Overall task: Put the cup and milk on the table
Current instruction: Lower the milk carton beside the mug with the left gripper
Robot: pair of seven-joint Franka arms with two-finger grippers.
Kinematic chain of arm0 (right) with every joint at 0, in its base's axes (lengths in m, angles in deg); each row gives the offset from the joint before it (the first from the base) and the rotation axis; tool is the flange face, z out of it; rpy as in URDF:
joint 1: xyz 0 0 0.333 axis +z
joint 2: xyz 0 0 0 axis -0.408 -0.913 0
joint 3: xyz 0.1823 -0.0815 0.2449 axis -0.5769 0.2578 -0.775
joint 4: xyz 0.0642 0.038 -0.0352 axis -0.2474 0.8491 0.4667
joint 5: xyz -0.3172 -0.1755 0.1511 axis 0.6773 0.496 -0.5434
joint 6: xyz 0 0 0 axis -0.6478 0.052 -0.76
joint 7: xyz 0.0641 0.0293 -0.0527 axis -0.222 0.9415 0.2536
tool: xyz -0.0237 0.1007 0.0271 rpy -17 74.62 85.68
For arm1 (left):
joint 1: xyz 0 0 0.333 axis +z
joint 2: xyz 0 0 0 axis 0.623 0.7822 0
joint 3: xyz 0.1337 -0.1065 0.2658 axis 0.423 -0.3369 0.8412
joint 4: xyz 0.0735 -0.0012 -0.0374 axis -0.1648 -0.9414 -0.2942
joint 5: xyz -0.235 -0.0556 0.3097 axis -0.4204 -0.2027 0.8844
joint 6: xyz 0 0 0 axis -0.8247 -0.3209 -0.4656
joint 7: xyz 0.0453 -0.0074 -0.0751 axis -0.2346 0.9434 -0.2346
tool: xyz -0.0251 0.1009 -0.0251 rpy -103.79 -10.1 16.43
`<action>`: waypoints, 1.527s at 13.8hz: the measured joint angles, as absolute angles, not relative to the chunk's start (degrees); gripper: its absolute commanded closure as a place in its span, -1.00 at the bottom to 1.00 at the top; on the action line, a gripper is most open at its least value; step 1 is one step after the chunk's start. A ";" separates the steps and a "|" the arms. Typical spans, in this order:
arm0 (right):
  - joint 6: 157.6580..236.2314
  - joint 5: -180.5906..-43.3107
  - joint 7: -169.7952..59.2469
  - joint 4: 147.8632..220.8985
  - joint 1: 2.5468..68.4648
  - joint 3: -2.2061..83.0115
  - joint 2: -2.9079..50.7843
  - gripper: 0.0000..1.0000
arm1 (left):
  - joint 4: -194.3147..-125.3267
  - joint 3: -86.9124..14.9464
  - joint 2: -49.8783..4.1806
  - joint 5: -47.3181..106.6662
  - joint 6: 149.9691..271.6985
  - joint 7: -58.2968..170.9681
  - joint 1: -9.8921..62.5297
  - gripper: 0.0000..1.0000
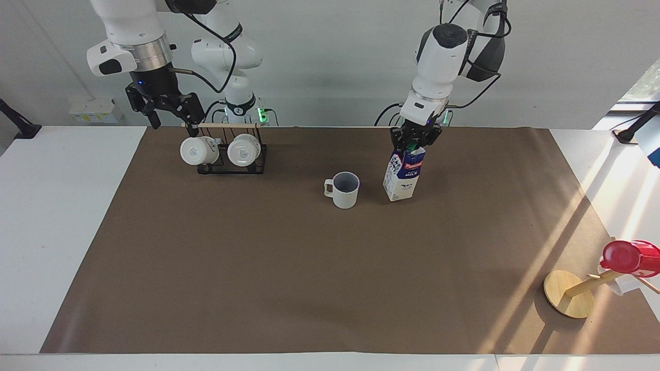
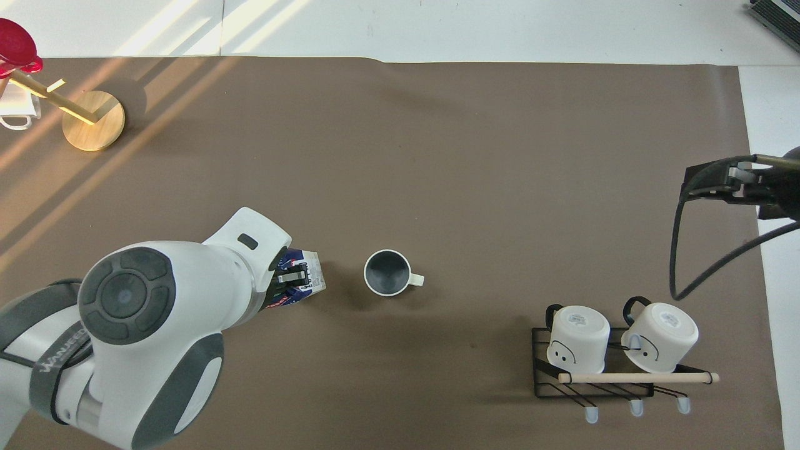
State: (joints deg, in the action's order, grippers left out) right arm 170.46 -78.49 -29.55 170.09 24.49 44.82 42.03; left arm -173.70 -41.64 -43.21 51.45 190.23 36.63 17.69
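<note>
The left gripper (image 1: pixel 414 143) is squeezed tight on the top of the milk (image 1: pixel 402 175). The milk leans a little and hangs low over the brown mat, just beside the cup (image 1: pixel 343 189), toward the left arm's end of the table (image 1: pixel 67 206). It looks like its bottom edge is at the mat or just above it; which one is hard to tell.

The cup stands upright on the mat near the middle, with its handle pointing toward the right arm's end. It looks already placed.

The right gripper (image 1: pixel 167 105) is up in the air over the edge of the mat, near the black rack (image 1: pixel 232 165) with two white mugs (image 1: pixel 219 150). Its fingers are spread apart and hold nothing. This arm waits.

What could go wrong? The milk is tall and thin, and it leans. If the gripper lets go while it leans, the milk could tip over. It could fall on the cup and knock it down, since the two are so close. If the arm slides the milk more toward the cup, the carton could bump the cup and push it. If the arm pushes down too hard, the soft top of the carton could bend.

A red cup (image 1: pixel 629 257) on a wooden stand (image 1: pixel 567 293) is well apart from all this, so it seems safe.
</note>
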 measured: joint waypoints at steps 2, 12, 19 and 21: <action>170.40 -78.49 -29.79 170.05 24.49 44.81 41.79 -1.00 | -173.57 -41.65 -41.64 51.45 191.94 35.05 16.20 0.02; 169.77 -78.79 -31.05 169.97 24.52 44.65 41.49 -1.00 | -172.45 -41.67 -37.98 54.67 193.45 31.19 12.31 -0.11; 169.76 -78.89 -31.05 169.97 24.51 44.71 41.50 -1.00 | -172.40 -41.67 -37.31 54.92 193.89 31.18 12.01 -1.00; 169.76 -78.89 -31.05 169.97 24.50 44.85 41.50 -1.00 | -172.15 -41.71 -37.31 54.92 193.83 31.09 11.82 -1.00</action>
State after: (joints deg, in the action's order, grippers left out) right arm 169.76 -78.89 -31.05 169.97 24.50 44.85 41.50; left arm -172.15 -41.71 -37.31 54.92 193.83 31.09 11.82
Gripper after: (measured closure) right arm 0.000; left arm 0.040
